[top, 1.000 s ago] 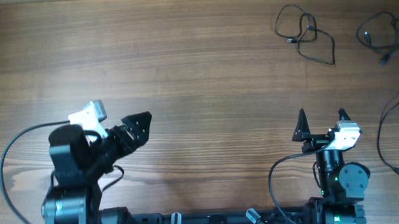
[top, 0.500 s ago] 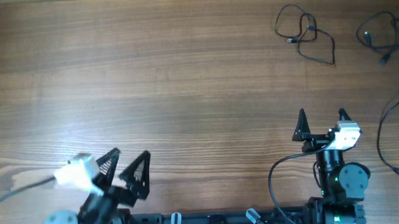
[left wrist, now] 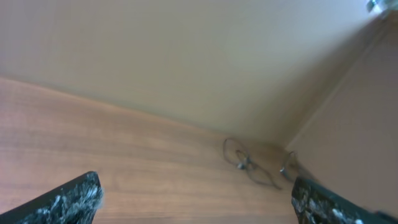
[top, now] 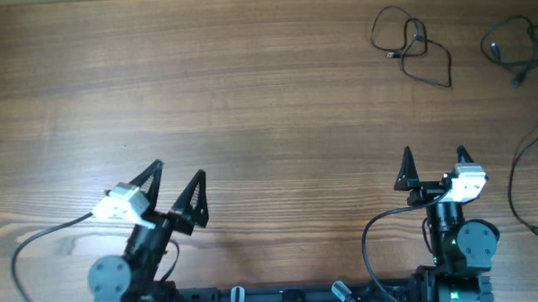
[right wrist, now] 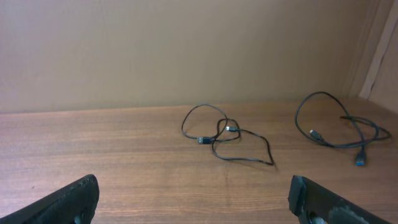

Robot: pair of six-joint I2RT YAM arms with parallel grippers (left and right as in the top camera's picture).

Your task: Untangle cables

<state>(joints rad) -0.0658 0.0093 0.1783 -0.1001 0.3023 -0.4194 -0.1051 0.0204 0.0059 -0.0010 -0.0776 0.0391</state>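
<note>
Wooden bench (top: 249, 98) from above: left tool (top: 178, 169) and right tool (top: 433, 151) both spread, empty; cables (top: 413, 43) lie far ahead of the right tool. Left wrist: cables distant, ahead-right. Right wrist: loops straight ahead; best pinch one free strand.

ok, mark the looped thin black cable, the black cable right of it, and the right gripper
Looped thin black cable (right wrist: 222, 132), right wrist view, where its loops cross.
Black cable right of it (right wrist: 351, 124), right wrist view, middle strand.
Right gripper (top: 433, 151), overhead view, midway between its fingertips.
</note>
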